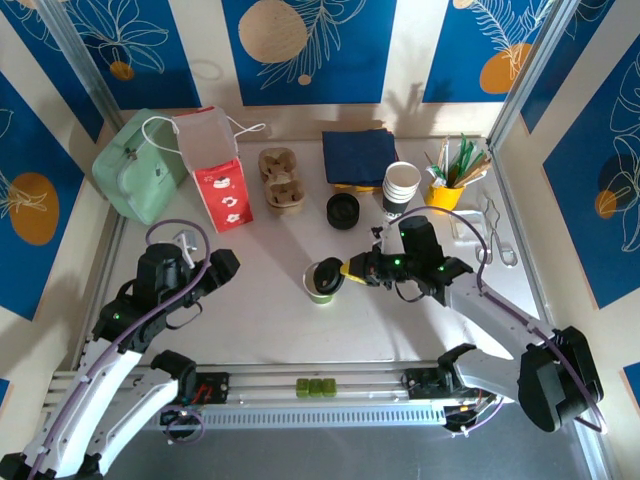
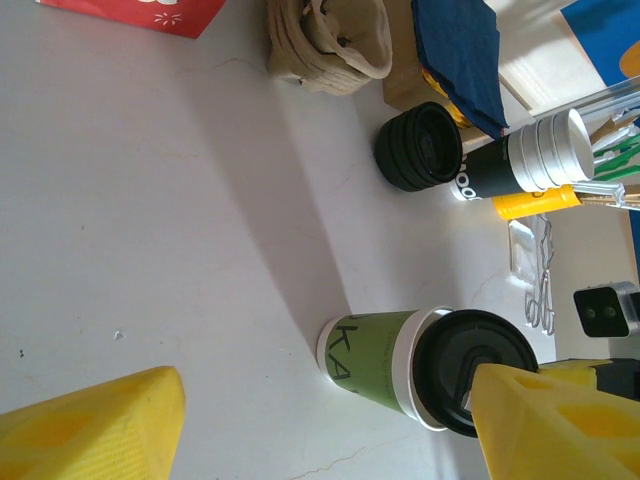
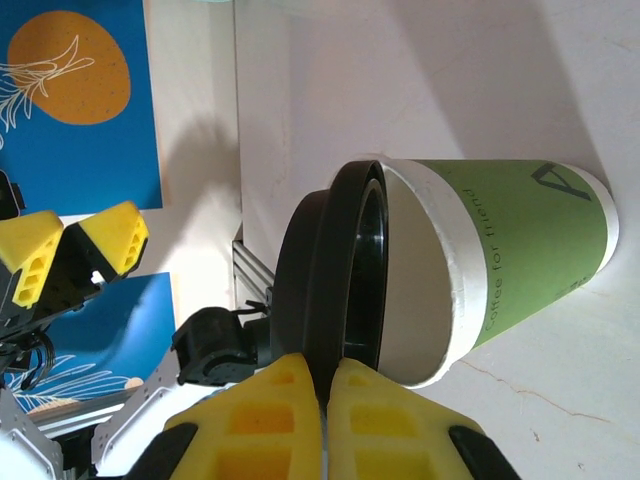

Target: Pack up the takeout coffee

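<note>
The takeout coffee's green paper cup (image 1: 320, 288) (image 2: 378, 358) (image 3: 520, 240) stands upright mid-table. Its round black lid (image 1: 329, 276) (image 2: 470, 370) (image 3: 330, 280) sits tilted over the mouth: one edge meets the white rim and the other stands off it, so the cup's inside shows. My right gripper (image 1: 350, 270) (image 3: 327, 385) is shut on the lid's edge, reaching in from the cup's right. My left gripper (image 1: 217, 266) (image 2: 325, 430) hangs open to the cup's left, well apart from it, with nothing between its yellow fingers (image 2: 90, 430).
A stack of loose black lids (image 1: 343, 210) and a stack of white cups (image 1: 401, 187) stand behind the cup. Along the back are a red-and-white paper bag (image 1: 215, 170), a cardboard cup carrier (image 1: 281, 180), navy napkins (image 1: 360, 157), a yellow stirrer pot (image 1: 447, 192) and a green bag (image 1: 140, 165). Tongs (image 1: 497, 235) lie at right.
</note>
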Available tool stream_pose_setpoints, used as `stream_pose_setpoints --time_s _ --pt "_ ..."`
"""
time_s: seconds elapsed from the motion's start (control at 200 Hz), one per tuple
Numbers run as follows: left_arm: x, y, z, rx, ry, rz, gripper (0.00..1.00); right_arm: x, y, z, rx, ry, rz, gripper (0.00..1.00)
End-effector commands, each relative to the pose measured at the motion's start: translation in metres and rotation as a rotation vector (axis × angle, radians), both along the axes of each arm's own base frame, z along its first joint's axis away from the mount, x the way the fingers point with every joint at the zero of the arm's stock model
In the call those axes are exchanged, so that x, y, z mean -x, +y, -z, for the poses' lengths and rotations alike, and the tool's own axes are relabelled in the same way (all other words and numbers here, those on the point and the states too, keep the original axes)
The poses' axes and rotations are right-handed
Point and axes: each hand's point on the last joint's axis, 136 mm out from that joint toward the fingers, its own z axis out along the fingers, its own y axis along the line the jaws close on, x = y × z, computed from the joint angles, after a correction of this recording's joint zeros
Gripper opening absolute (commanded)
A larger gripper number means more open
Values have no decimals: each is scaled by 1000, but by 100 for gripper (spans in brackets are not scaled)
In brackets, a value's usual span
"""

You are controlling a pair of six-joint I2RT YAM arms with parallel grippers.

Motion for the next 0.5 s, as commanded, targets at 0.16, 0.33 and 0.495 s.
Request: stream_pose_setpoints --time_s 0.16,0.33,0.495 --pt "1 -3 0 20 8 8 75 0 1 7 -1 26 -8 14" --pt "1 -5 -1 25 9 14 76 0 -1 12 17 40 -4 16" --pt "1 -5 -2 28 8 14 76 1 -2 16 29 45 -3 17"
